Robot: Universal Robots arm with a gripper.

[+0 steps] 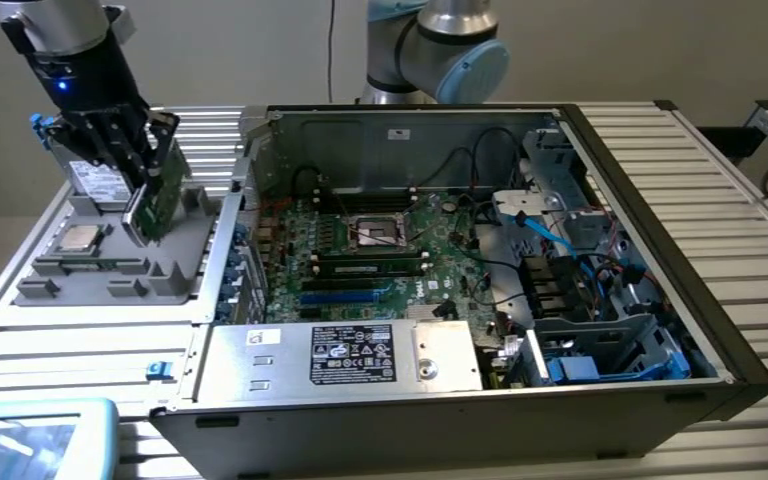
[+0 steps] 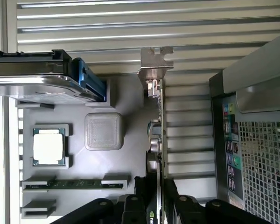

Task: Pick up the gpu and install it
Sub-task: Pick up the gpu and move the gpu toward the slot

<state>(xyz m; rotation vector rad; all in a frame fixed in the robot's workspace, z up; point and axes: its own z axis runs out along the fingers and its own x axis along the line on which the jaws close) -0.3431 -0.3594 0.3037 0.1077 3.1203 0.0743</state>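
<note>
My gripper (image 1: pixel 131 160) clamped on gpu (image 1: pixel 157 205). Card upright at grey tray (image 1: pixel 191 250); lower edge possibly touching tray, contact unclear.

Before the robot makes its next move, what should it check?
1. Fingers pinch the gpu from both sides: ok.
2. The gpu lifted clear of the grey tray: cannot tell.
3. Computer case open on top: ok.
4. Blue slots on the motherboard bare: ok.
5. Blue cable lies apart from those slots: ok.
6. Fingers off the processor chip on the tray: ok.
</note>
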